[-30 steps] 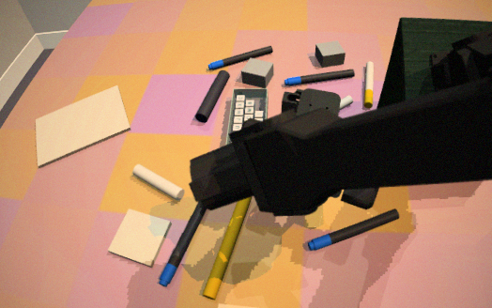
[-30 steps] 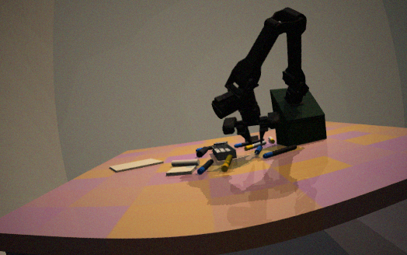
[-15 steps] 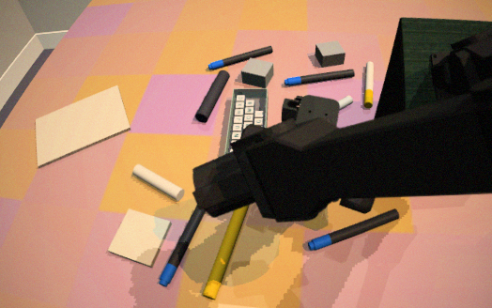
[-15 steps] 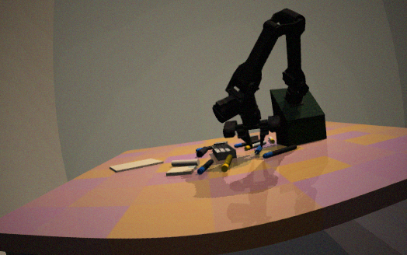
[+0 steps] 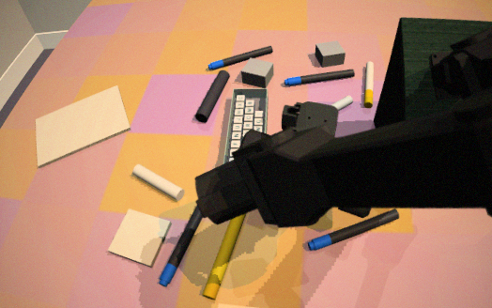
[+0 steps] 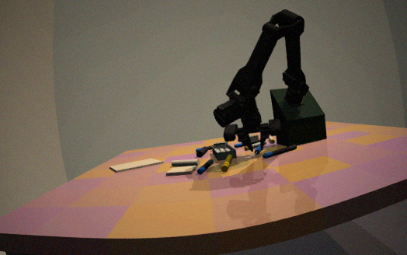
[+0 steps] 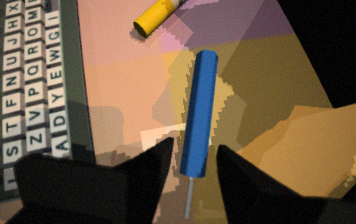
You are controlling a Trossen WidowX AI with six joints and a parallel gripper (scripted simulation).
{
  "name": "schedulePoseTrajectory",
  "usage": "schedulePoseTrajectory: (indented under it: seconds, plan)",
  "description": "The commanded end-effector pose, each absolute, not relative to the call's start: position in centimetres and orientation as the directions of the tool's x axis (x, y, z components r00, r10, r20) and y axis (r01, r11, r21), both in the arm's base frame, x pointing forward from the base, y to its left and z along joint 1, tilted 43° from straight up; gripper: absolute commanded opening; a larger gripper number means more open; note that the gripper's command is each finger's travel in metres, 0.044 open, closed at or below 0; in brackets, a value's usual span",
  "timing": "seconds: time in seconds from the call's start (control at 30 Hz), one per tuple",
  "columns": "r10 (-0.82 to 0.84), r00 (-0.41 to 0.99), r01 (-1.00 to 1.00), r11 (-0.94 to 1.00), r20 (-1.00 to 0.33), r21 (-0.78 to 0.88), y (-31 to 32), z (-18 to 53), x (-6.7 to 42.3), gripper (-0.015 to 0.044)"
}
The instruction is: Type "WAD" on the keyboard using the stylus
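Pickup stage, as I judge it; typing not yet begun. Tabletop (image 5: 56, 225) (image 6: 175, 218) (image 7: 110, 85) carries everything. Largest on it: 1 black arm (image 5: 399, 164) (image 6: 261, 50), bent over from a dark green block (image 5: 422, 38) (image 6: 307, 128) toward the far right of the tabletop in the exterior view. Next, 1 pale board (image 5: 80, 124) (image 6: 136, 165), the item nearest the tabletop's left edge there. Keyboard (image 5: 249, 93) (image 6: 224, 151) (image 7: 75, 100) well in from the near curved edge, between board and block. Gripper (image 5: 310, 117) (image 6: 255, 150) (image 7: 195, 147) low beside it, 2 fingers part-way open, nothing clamped. Stylus (image 6: 257, 151) (image 7: 200, 112), blue handle with thin metal tip, lies between block and keyboard, framed by the 2 fingers in the wrist view, gaps showing on both sides. Next move: settle the fingers around the handle, close firmly, lift, turn the metal tip down. Handle looks slim; a loose pinch might pivot under key pressure. Smallest targets: W key (image 5: 257, 129) (image 7: 55, 57), A key (image 7: 62, 146), D key (image 7: 60, 121), all in 1 row, pressed in that order. Hard to see: from the top, arm covers stylus, fingertips and the keyboard's lower end, A and D included. Wrist view cuts off the keyboard's left side; exterior too dim for key letters or exact finger height. Tabletop corners run out of the top view.
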State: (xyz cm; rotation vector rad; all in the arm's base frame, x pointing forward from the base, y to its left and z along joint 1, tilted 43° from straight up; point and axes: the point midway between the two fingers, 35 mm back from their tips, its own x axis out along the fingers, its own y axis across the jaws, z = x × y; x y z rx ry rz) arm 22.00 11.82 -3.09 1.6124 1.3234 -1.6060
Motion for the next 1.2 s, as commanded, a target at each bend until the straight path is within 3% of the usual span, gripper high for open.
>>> schedulePoseTrajectory:
  seconds: [0.0, 0.17, 0.33, 0.43, 1.17]
  plan:
    - [0.283, -0.173, 0.872, -0.402, -0.944, -0.280, 12.1, -3.4, 22.0, 0.0150]
    - [0.283, -0.173, 0.872, -0.402, -0.944, -0.280, 12.2, -3.5, 22.0, 0.0150]
    - [0.279, -0.172, 0.874, -0.399, -0.945, -0.277, 12.1, -3.4, 22.0, 0.0019]
    - [0.279, -0.172, 0.874, -0.399, -0.945, -0.277, 12.1, -3.4, 22.0, 0.0000]
    - [0.276, -0.154, 0.894, -0.370, -0.949, -0.253, 8.9, 0.1, 21.5, 0.0000]
